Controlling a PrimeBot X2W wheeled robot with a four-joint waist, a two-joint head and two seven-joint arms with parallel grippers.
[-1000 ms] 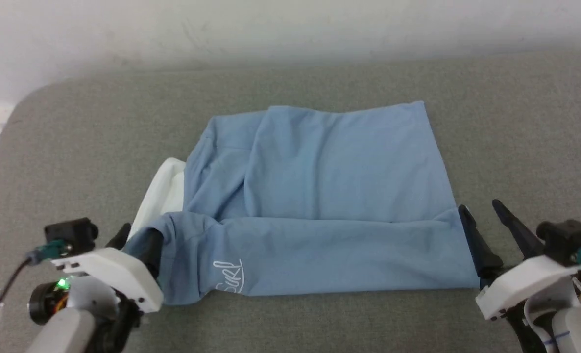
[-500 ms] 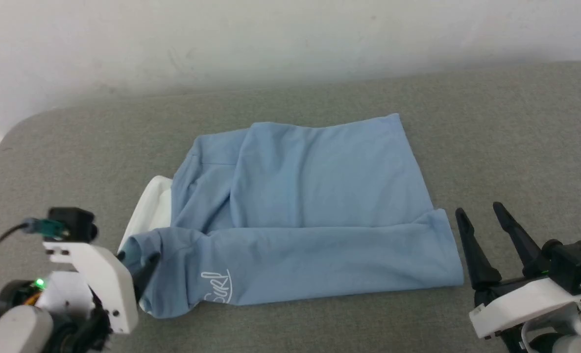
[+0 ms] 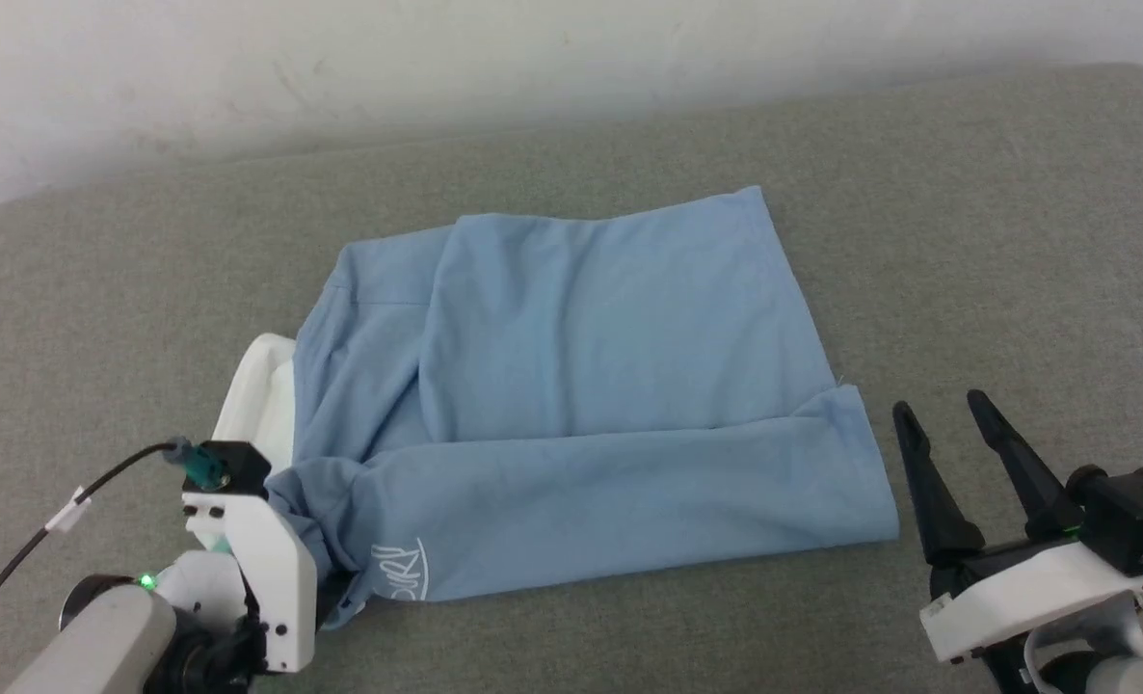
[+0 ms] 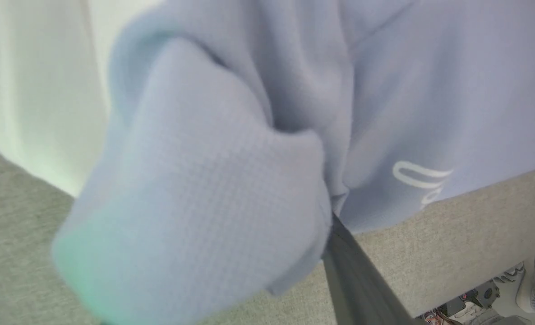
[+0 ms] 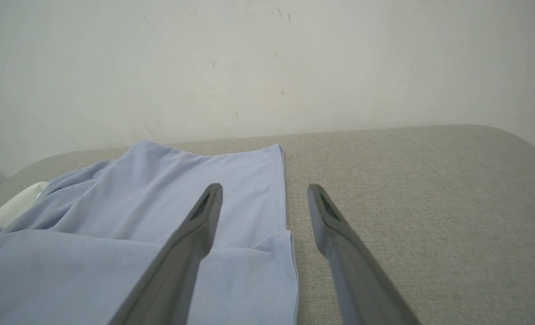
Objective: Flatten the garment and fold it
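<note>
Head view showed the garment (image 3: 581,386) lying half-folded on the tabletop (image 3: 967,241), looking soft and limp. The right pincer (image 3: 940,405) stood apart, empty, beside its hem; the left pincer (image 3: 326,583), apart too, had bunched cloth draped over one finger. I judged the near corners best to pinch.

The desk (image 3: 996,241) is bare along its whole right side, from near edge to far edge. The right pincer (image 3: 941,405) stands there with fingers spread, just beside the garment's (image 3: 581,386) right hem and not touching it. A wide bare strip runs between the garment and the far edge, where the wall (image 3: 533,58) blocks any reach beyond. The left side is bare out to the rounded far-left corner. A narrow strip along the near edge is free in front of the fold. Near the left end of that fold, bunched cloth drapes over the left pincer (image 3: 331,583), covering one finger, and the white collar (image 3: 258,395) juts out beside it.
</note>
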